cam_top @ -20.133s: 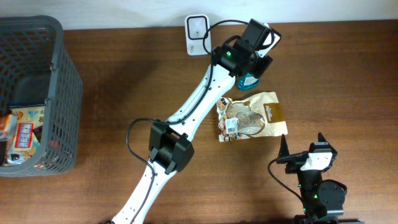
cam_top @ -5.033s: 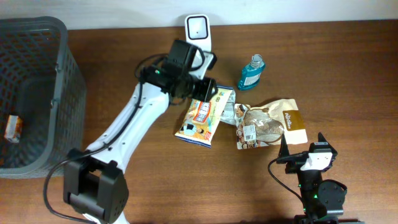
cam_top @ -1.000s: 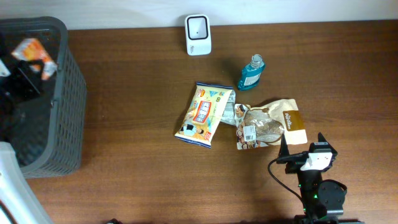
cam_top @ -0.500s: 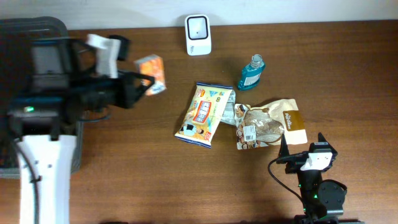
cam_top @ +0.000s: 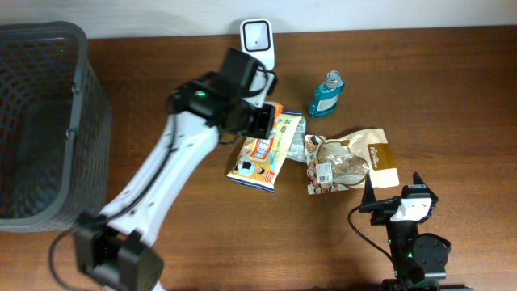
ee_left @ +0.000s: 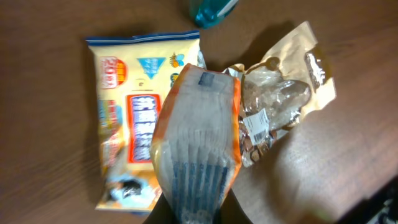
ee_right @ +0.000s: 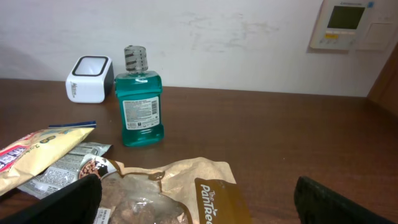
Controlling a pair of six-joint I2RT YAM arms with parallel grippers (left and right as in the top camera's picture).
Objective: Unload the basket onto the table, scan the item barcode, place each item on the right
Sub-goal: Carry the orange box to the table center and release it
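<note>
Near right: right claw [cam_top: 393, 187] released, at the table [cam_top: 452, 97] edge.
Middle: left claw [cam_top: 265, 121] clenched on orange packet [ee_left: 199, 143], above yellow snack bag [cam_top: 262, 153]. The overhead view mostly hides the packet; the left wrist view shows it plainly.
Far: scanner [cam_top: 257, 34]; the right wrist view shows its side, past the mouthwash bottle [ee_right: 142, 102].

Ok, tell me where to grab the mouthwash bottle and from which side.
Probably the gray cap, from straight above: the mouthwash bottle stands upright, the cap is its narrowest part, and the brown snack pouch lies close in front of its base.
</note>
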